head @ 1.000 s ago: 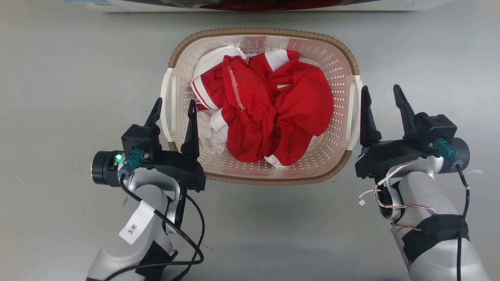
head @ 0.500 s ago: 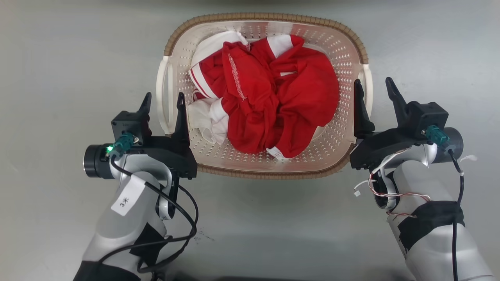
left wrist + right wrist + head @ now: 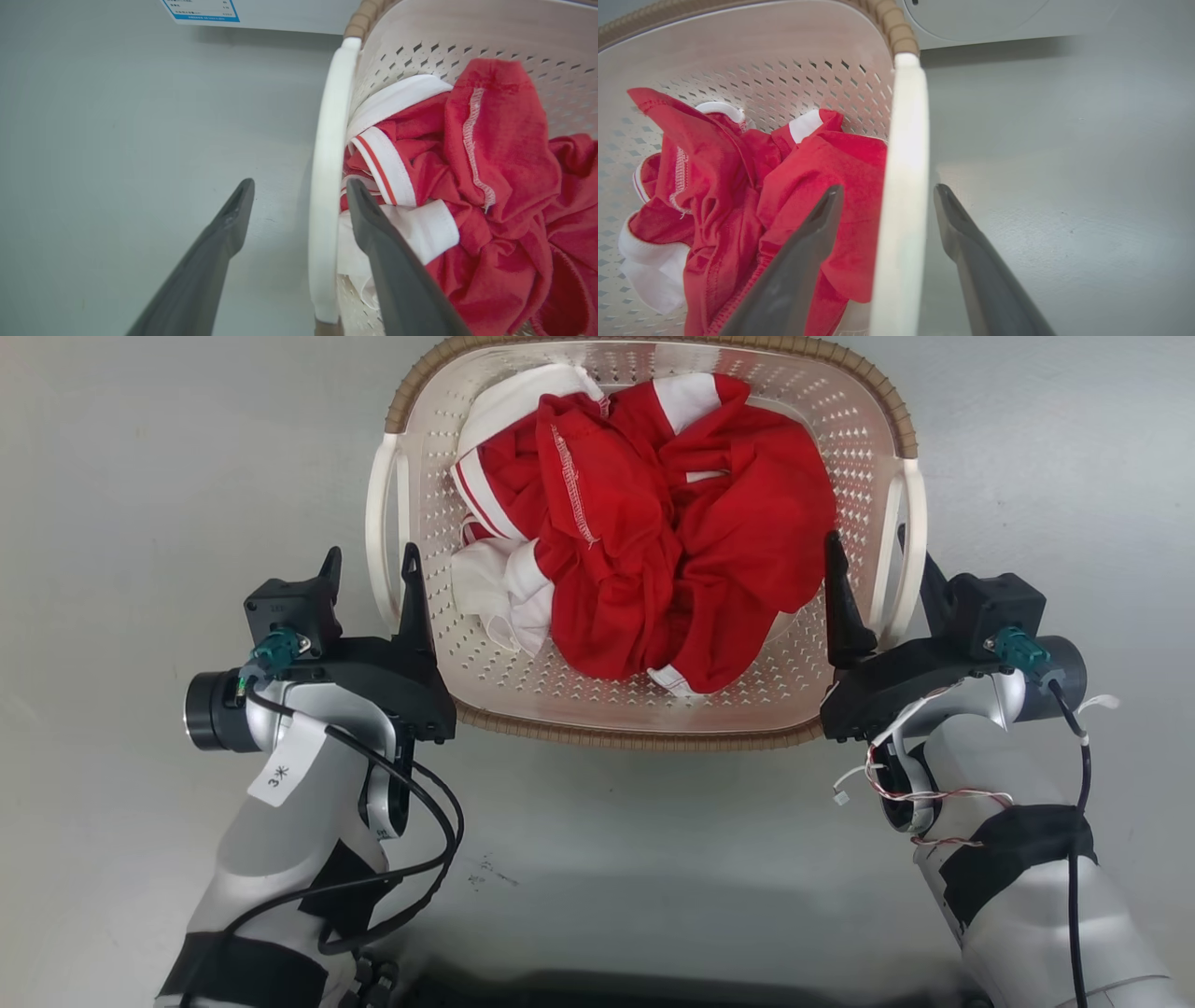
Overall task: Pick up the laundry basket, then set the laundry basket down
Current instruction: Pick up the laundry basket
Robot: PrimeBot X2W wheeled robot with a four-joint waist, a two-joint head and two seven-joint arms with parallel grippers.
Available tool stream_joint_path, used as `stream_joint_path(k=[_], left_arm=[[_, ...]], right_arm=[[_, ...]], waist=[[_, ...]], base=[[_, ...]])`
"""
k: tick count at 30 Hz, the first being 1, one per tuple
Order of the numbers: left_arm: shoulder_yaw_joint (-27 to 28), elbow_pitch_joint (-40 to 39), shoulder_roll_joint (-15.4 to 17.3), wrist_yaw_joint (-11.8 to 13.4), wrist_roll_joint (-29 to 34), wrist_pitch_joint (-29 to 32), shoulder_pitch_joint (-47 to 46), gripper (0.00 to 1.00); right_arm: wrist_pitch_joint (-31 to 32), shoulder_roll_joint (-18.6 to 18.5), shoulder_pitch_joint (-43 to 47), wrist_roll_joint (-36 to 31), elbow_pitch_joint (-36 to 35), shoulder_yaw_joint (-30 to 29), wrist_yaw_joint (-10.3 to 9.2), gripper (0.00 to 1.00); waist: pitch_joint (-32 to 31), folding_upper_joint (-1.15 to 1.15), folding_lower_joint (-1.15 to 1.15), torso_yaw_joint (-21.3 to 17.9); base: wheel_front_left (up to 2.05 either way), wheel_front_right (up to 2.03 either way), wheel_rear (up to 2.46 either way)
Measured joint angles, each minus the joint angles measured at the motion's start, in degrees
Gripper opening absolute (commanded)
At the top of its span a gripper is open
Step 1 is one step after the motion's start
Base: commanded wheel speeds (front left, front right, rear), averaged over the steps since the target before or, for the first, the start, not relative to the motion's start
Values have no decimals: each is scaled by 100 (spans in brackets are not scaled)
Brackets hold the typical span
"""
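On the grey floor (image 3: 140,476) before the robot, between its two arms, sits the laundry basket (image 3: 635,737), filled with crumpled red and white clothes (image 3: 653,541); the left gripper (image 3: 371,553) is spread around the left handle (image 3: 327,186), one finger inside the basket and one outside, and the right gripper (image 3: 873,555) stands spread in the same way around the right handle (image 3: 901,186); neither one pinches yet. I judge the step in hand is to close on both handles and lift; it seems best to close the two grippers together, near the middle of each handle, so that the basket rises level; the left inner finger lies just beside white cloth, so it could trap fabric against the handle. A white tag (image 3: 285,773) on the left forearm reads "3" with a star-like mark; a blue-edged sticker (image 3: 201,9) on the white appliance (image 3: 994,18) has print too small to read.
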Motion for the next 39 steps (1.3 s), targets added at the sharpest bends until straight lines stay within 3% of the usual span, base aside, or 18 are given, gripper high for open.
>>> stream_joint_path(k=[17,18,20,21,22,23,25,39], left_arm=[[-209,648,-13,-252,-78,0,-520,100],[-238,666,-13,-255,-82,0,-548,100],[-308,724,-14,-305,-88,0,-599,42],[-346,740,-15,-349,-104,0,-617,27],[-388,756,-15,-355,-138,0,-628,0],[-443,772,-14,-408,-170,1,-630,0],[-521,821,46,-497,-199,0,-633,0],[-932,971,3,-549,-765,3,-576,0]], right_arm=[[-9,-24,-259,178,278,263,-8,100],[-10,-25,-269,191,289,280,-8,91],[-25,-32,-295,192,307,327,-8,64],[-27,-34,-307,201,315,353,-8,50],[-30,-36,-319,224,322,377,-8,45],[-33,-37,-331,247,333,402,-8,37],[-34,-43,-362,296,363,449,-12,0],[-1,-55,-486,572,866,627,-187,0]], waist=[[186,0,-1,-1],[192,-1,-2,-4],[201,0,-1,-10],[206,0,-1,-14],[209,0,-1,-19],[212,0,-2,-24],[215,-1,-2,-36],[-142,0,0,-101]], base=[[0,0,0],[0,0,0],[0,0,0],[0,0,0],[0,0,0],[0,0,0],[0,0,0],[0,0,0]])
